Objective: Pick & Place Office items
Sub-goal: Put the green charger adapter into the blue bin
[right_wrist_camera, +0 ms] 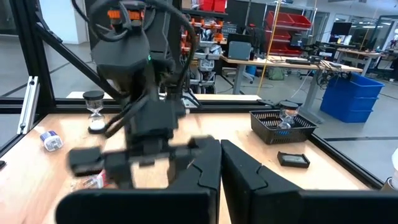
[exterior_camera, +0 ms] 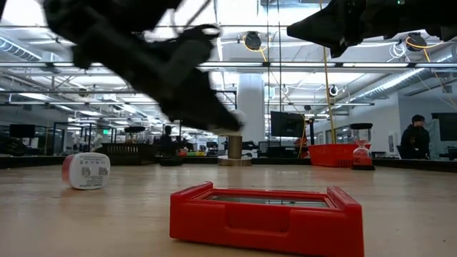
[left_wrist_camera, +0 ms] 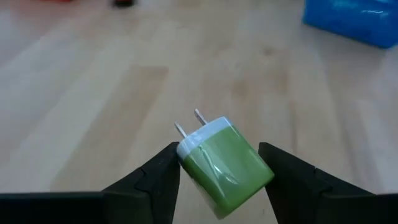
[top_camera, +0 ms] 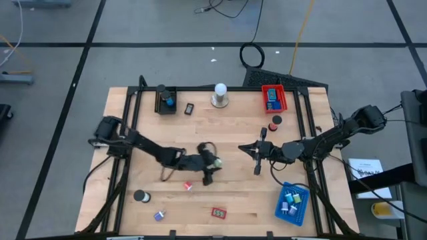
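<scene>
Left gripper (left_wrist_camera: 217, 171) grips a green plug (left_wrist_camera: 225, 167) above the table (top_camera: 233, 133).
Jaws clamp it; next, carry it to a tray. Right gripper (top_camera: 256, 151) waits, jaws closed.

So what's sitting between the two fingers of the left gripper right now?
In the left wrist view, a green plug adapter with a white face and two prongs lies tilted between the left gripper fingers, above bare wooden table.

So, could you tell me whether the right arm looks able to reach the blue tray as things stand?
Probably yes. The right hand, shut and holding nothing, hangs near the table's middle, and the blue tray lies on its own side near the front edge, with only bare wood between them. The left hand is busy with a green plug.
</scene>
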You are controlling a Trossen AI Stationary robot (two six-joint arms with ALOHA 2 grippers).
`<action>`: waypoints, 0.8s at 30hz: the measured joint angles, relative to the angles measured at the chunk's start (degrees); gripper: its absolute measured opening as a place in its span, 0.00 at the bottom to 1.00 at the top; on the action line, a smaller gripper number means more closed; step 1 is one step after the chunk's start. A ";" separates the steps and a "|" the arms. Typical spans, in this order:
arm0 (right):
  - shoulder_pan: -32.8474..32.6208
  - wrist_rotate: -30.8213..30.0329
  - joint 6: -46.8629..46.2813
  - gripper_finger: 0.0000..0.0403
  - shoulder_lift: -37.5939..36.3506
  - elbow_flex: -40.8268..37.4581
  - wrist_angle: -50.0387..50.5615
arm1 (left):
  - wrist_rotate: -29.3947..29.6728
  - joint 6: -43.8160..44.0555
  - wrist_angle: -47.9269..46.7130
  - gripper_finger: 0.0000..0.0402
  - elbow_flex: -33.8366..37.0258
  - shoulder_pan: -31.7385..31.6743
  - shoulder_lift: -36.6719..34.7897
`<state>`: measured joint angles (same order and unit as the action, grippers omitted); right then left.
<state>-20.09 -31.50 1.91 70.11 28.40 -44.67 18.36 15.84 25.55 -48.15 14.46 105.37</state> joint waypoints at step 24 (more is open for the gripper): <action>-0.01 0.01 -0.16 0.01 0.53 0.00 1.69 | -8.87 -8.50 -7.83 0.76 -11.63 -3.70 11.22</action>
<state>-20.10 -31.48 1.76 70.64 28.40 -42.98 9.49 7.34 17.72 -59.77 10.76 116.59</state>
